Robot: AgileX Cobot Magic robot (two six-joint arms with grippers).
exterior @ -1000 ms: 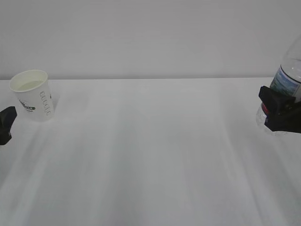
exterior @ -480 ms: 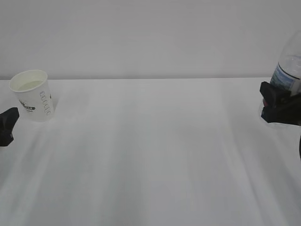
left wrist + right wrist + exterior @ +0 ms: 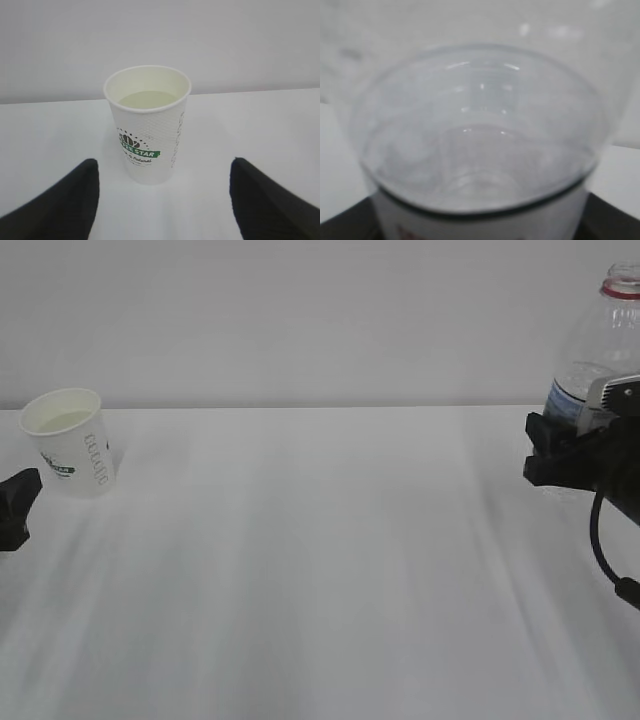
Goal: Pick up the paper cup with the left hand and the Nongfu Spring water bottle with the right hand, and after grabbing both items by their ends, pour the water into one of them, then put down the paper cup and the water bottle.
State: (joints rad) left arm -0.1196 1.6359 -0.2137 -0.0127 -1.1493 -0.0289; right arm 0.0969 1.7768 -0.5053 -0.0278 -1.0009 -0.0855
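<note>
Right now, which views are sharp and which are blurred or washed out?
Left wrist view: sharp, the paper cup and its logo readable, soft shadow at its base. Right wrist view: the Nongfu Spring water bottle fills the frame, close and out of focus. Exterior view: flat, even light, pale table, bottle faint against the wall.

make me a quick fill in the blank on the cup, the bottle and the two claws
1. The paper cup stands ___ on the table.
2. The left claw is ___, with the cup clear of its fingers.
3. The right claw is closed on the ___.
4. The Nongfu Spring water bottle has a ___ neck ring.

Missing: upright; open; bottle; red
</note>
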